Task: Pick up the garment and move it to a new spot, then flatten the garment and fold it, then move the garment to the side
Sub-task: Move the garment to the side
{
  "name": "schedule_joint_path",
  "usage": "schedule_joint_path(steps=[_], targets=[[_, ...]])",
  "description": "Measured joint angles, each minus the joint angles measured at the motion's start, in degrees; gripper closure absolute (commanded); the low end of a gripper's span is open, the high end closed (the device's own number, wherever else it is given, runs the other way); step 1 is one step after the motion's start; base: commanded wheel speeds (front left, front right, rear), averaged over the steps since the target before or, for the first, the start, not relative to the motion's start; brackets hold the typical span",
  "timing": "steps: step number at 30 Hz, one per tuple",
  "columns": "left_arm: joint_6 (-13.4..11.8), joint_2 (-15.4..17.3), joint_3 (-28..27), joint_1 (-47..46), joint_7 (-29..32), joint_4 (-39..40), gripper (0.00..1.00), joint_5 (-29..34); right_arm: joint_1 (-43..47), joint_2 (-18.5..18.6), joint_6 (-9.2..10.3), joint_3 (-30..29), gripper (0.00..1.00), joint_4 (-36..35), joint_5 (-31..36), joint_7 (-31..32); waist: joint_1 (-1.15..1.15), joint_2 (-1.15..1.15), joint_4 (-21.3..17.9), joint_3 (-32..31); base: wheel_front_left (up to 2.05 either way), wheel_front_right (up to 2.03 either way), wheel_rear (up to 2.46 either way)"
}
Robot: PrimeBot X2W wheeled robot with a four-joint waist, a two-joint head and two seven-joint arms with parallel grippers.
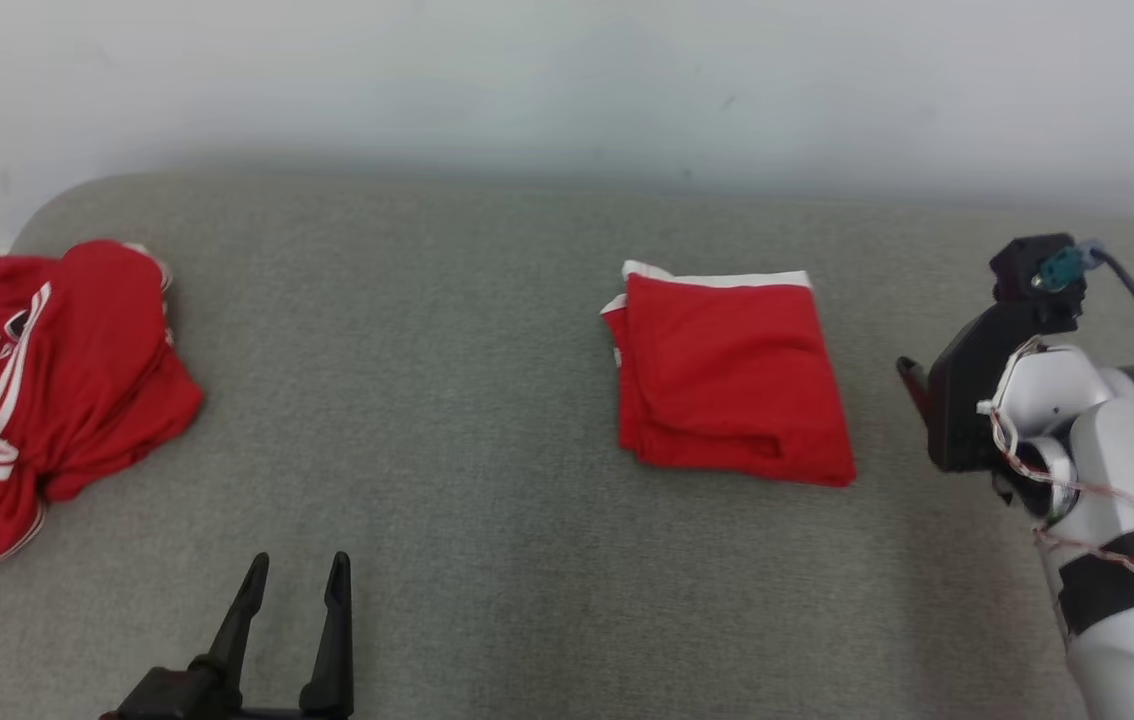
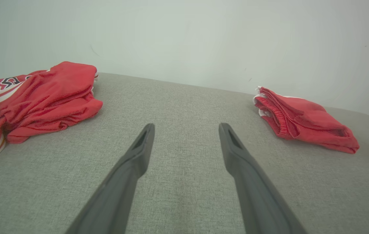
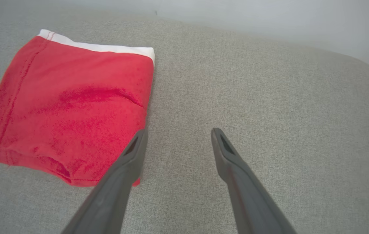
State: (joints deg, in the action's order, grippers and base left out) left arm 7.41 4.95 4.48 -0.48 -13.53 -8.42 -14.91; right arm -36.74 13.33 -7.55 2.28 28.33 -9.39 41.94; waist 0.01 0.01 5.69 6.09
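A red garment [image 1: 732,375] with a white band lies folded into a neat rectangle on the grey cushion, right of centre. It also shows in the left wrist view [image 2: 305,118] and in the right wrist view [image 3: 70,107]. My right gripper [image 1: 917,395] hovers just right of it, open and holding nothing. In its own wrist view the right gripper [image 3: 178,133] has its left finger over the garment's near right corner. My left gripper [image 1: 299,562] stands open near the front edge, far from the fold, with bare fabric between its fingers [image 2: 140,152].
A crumpled heap of red jerseys [image 1: 47,390] with white stripes and lettering lies at the cushion's left end [image 2: 38,97]. The grey cushion [image 1: 447,420] has rounded far corners and ends at a pale wall [image 1: 567,80]. Bare cushion stretches between the heap and the fold.
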Motion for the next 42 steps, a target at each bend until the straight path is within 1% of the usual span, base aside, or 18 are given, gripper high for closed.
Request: schedule_joint_path(steps=[3,7,15,20,21,22,23,24,27,31,37,38,39,41,42], targets=[[0.0,0.3,1.0,-1.0,-0.2,-0.9,0.00,-0.9,-3.0,-0.3,0.00,-1.6,0.00,3.7,2.0,1.5,0.00,0.00,1.8,1.4,0.00,0.00,0.00],[0.0,0.5,2.2,-2.3,-0.6,-2.2,0.00,-1.4,-5.1,-2.0,0.00,-3.6,0.00,8.4,3.3,2.0,0.00,0.00,4.0,3.4,0.00,0.00,0.00],[0.0,0.5,3.7,-5.7,-1.3,-4.3,0.00,-2.2,-7.2,-2.9,0.00,-6.9,0.00,15.5,8.5,-0.9,0.00,0.00,7.3,7.5,0.00,0.00,0.00],[0.0,0.7,4.0,-7.3,-1.4,-5.6,0.00,-2.4,-9.5,-4.2,0.00,-9.3,0.00,18.5,8.8,-2.1,0.00,0.00,8.2,9.4,0.00,0.00,0.00],[0.0,0.8,4.0,-7.6,-1.4,-5.9,0.00,-2.5,-10.0,-4.3,0.00,-9.7,0.29,19.1,8.8,-2.2,-0.01,-0.01,8.2,9.6,0.00,0.00,0.00],[0.0,0.9,3.8,-7.9,-1.5,-5.9,0.00,-2.6,-10.3,-4.4,0.00,-9.9,0.53,19.5,8.9,-2.2,-0.01,-0.01,8.1,9.7,0.00,0.00,0.00],[0.0,0.9,3.7,-8.1,-1.5,-5.9,0.00,-2.6,-10.4,-4.6,0.00,-9.8,0.67,19.9,9.0,-2.6,-0.01,0.00,8.0,9.7,0.00,0.00,0.00],[0.0,1.0,3.5,-8.1,-1.5,-5.9,0.00,-2.6,-11.1,-4.8,-0.01,-9.8,1.00,20.8,9.0,-3.2,-0.01,-0.01,7.5,9.7,0.00,0.00,0.00],[0.1,1.4,2.8,-8.1,-1.5,-5.7,0.00,-2.6,-11.3,-5.2,-0.07,-8.8,1.00,21.6,9.0,-5.0,-0.01,0.00,6.6,9.5,0.00,0.00,0.00],[0.1,1.9,2.4,-8.1,-1.5,-5.4,0.00,-2.6,-11.5,-4.5,-0.11,-7.5,1.00,22.7,8.6,-7.2,-0.01,0.00,5.0,9.4,0.00,0.00,0.00],[0.1,3.0,2.6,-8.1,-1.5,-5.0,0.00,-2.9,-11.5,0.2,-0.09,-6.8,1.00,24.1,8.6,-10.1,-0.01,0.00,2.0,9.5,0.00,0.00,0.00],[0.1,3.0,2.6,-8.1,-1.5,-5.0,0.00,-2.9,-11.5,0.2,-0.09,-6.8,1.00,24.1,8.6,-10.1,-0.01,0.00,2.0,9.5,0.00,0.00,0.00],[0.1,3.3,2.7,-8.2,-1.5,-4.5,0.00,-3.1,-11.4,1.9,-0.09,-6.0,1.00,24.3,9.3,-10.8,-0.01,0.00,1.0,9.6,0.00,0.00,0.00],[0.1,3.5,2.8,-8.8,-1.5,-4.0,0.00,-3.1,-11.4,4.1,-0.08,-5.1,1.00,24.3,10.0,-11.1,0.00,0.00,0.1,9.9,0.00,0.00,0.00],[0.1,3.5,2.8,-8.8,-1.5,-4.0,0.00,-3.1,-11.4,4.1,-0.08,-5.1,1.00,24.3,10.0,-11.1,0.00,0.00,0.1,9.9,0.00,0.00,0.00]])
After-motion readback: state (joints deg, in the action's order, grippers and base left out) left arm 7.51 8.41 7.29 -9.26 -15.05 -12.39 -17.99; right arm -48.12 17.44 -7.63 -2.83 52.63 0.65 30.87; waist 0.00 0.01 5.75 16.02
